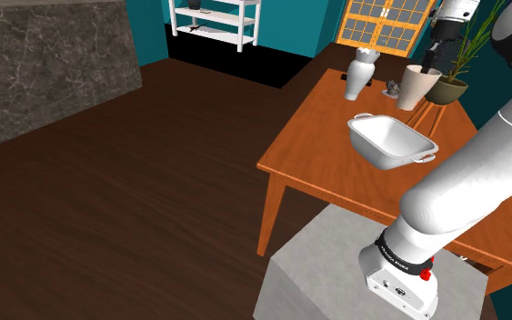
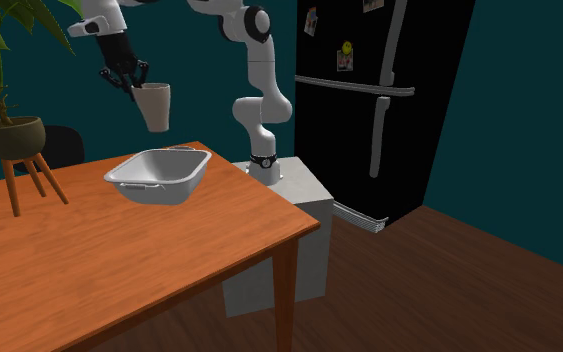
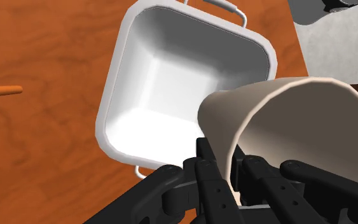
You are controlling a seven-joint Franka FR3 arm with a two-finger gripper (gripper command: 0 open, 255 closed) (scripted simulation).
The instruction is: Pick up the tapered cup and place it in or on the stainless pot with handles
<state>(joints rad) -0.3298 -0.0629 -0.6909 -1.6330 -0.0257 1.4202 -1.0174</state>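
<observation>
My gripper (image 2: 134, 88) is shut on the rim of a beige tapered cup (image 2: 155, 107), one finger inside the wall and one outside. The cup hangs in the air, mouth up and slightly tilted. In the shoulder view the cup (image 1: 417, 87) is above the table beyond the pot, under the gripper (image 1: 424, 65). The pot (image 2: 159, 178) is a white squarish basin with two loop handles, standing on the orange wooden table (image 2: 119, 270). In the wrist view the cup (image 3: 298, 127) is clasped by the gripper (image 3: 231, 162), with the pot (image 3: 184, 76) below and beside it.
A white vase (image 1: 361, 73) stands further back on the table. A potted plant on a wooden tripod (image 2: 14, 140) stands close to the cup. A small dark object (image 1: 393, 88) lies by the vase. A black fridge (image 2: 379, 100) is beyond the stand (image 2: 294, 195).
</observation>
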